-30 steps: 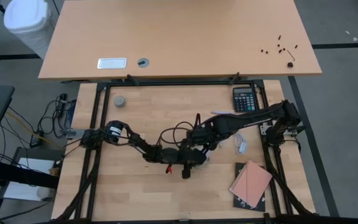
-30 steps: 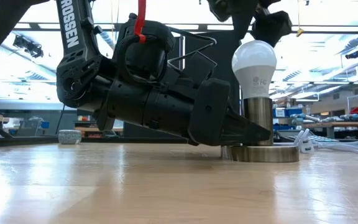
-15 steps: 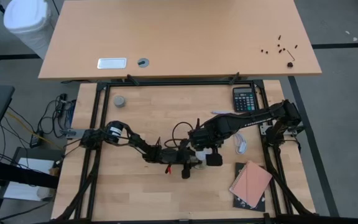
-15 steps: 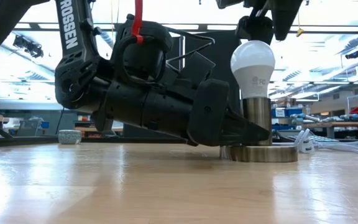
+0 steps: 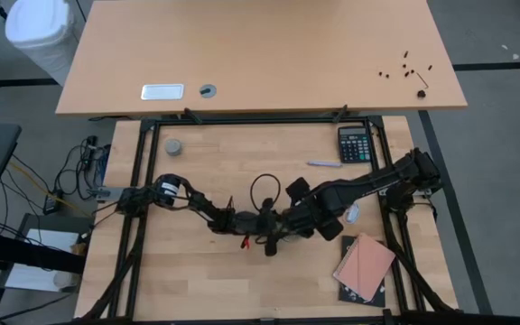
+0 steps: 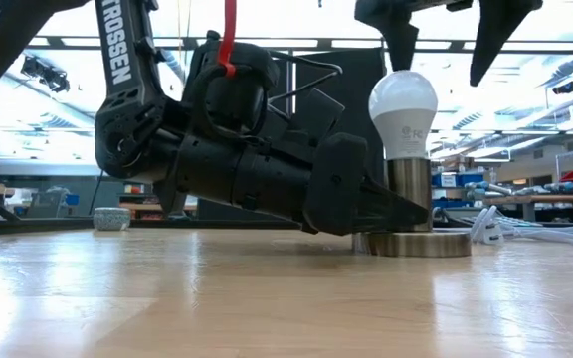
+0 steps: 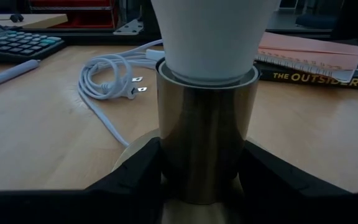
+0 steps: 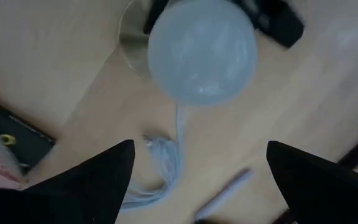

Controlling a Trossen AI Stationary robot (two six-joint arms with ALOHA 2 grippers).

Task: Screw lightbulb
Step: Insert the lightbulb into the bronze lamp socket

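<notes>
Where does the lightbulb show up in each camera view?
High view: hidden under the arms, mid-table.
Low view: lightbulb right of centre, standing in the socket.
Left wrist view: top centre, white neck above the socket.
Right wrist view: upper centre, seen from above.
Shared landmark: the white cord.

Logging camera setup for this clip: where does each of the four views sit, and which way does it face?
High: overhead, straight down on the table; both arms show.
Low: table height, level across at the lightbulb in its socket; left gripper clamps the socket, right gripper open above.
Left wrist: faces the socket between its own fingers.
Right wrist: above, looking down on the lightbulb; own fingers spread.
All but the high view share the lightbulb.
</notes>
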